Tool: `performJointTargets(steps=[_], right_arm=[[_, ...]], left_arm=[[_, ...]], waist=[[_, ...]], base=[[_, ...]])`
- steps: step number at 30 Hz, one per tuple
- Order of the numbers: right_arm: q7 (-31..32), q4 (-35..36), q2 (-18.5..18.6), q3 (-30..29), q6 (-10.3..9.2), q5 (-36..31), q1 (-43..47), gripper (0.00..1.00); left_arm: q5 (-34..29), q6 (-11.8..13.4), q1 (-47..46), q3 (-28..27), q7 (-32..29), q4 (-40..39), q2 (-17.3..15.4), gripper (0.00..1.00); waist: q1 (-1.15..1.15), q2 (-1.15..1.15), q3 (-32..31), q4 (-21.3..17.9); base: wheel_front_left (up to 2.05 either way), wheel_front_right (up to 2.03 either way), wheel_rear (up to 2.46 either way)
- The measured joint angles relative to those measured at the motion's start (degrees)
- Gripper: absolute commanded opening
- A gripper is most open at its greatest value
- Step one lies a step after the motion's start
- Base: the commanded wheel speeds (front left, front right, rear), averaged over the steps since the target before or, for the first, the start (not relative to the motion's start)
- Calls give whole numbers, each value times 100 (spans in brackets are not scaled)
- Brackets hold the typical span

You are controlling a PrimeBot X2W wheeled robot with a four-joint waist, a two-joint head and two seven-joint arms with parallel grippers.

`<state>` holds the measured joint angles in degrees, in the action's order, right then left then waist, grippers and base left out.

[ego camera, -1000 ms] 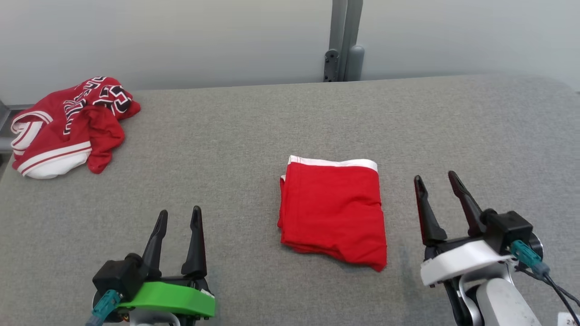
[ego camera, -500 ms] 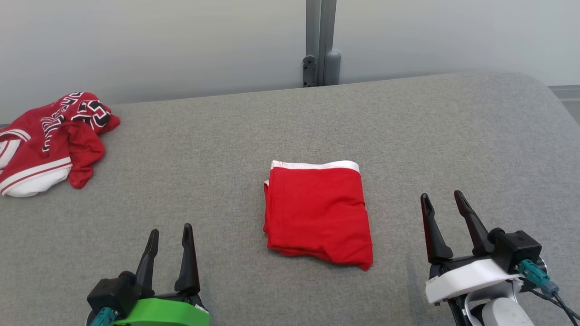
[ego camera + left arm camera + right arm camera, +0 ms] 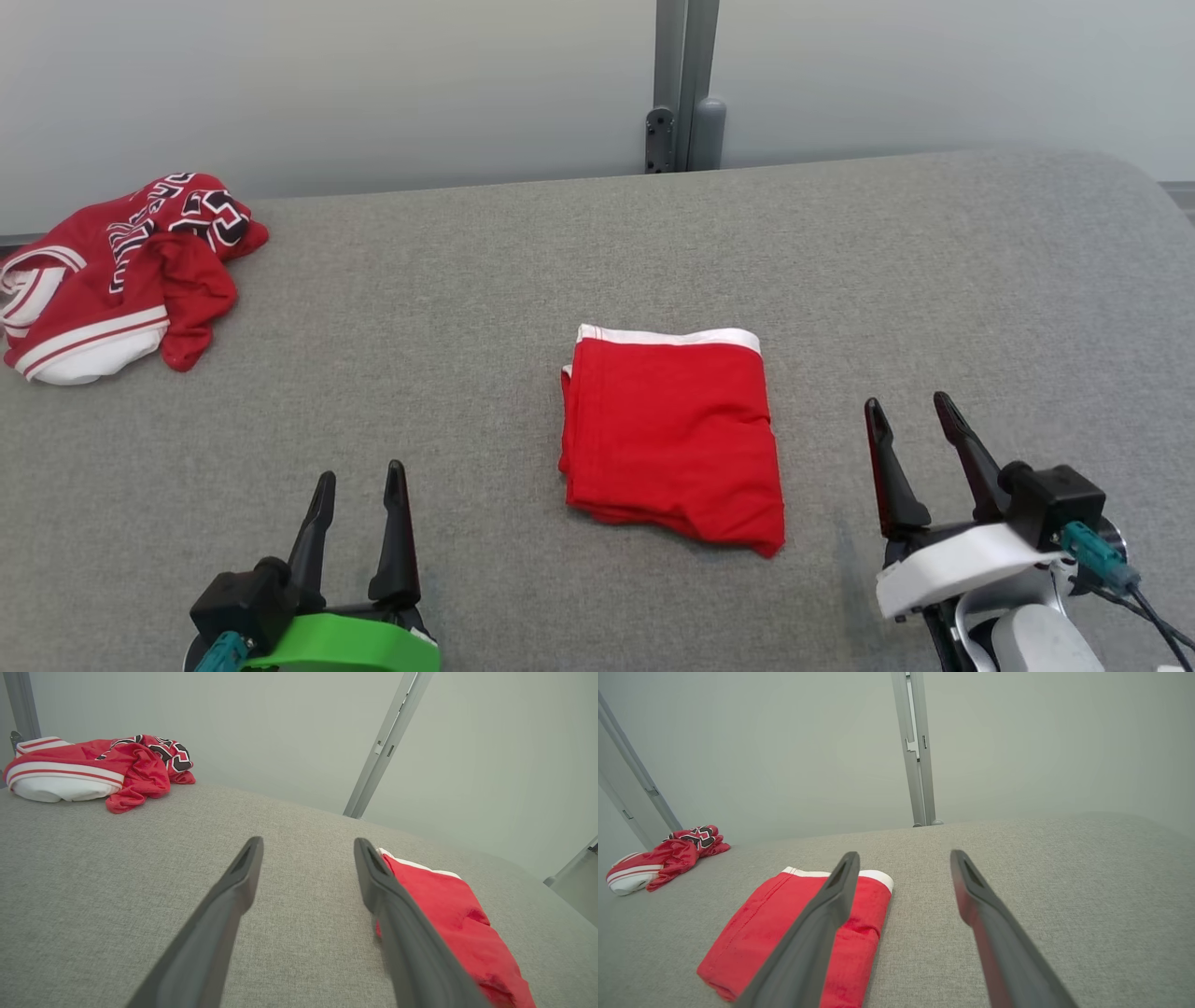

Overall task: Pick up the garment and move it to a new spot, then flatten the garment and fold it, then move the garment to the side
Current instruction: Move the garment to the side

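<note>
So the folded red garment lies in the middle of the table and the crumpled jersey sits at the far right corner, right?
No: the head view shows the jersey at the far left corner. The folded garment does lie in the middle of the table.

Low pose, nothing held.
L green-based dark two-finger gripper & R white-based dark two-finger gripper: jaws apart, fingers pointing fwd.

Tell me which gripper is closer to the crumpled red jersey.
Left. The left gripper is on the same side as the crumpled red jersey, nearer the robot; the right gripper is far across, past the folded red garment.
</note>
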<state>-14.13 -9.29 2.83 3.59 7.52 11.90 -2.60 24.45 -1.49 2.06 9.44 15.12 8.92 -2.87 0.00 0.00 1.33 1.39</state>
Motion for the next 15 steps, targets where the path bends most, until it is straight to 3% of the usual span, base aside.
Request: performJointTargets(steps=[5,15], right_arm=[[666,-185,2,-82,0,-234,-385,100],[1686,-1278,417,163,0,205,-1145,100]], left_arm=[[-52,-4,-79,33,0,-21,0,100],[-176,-27,-355,159,1,26,2,100]], waist=[[0,0,115,140],[0,0,453,664]], base=[[0,0,0],[0,0,0]])
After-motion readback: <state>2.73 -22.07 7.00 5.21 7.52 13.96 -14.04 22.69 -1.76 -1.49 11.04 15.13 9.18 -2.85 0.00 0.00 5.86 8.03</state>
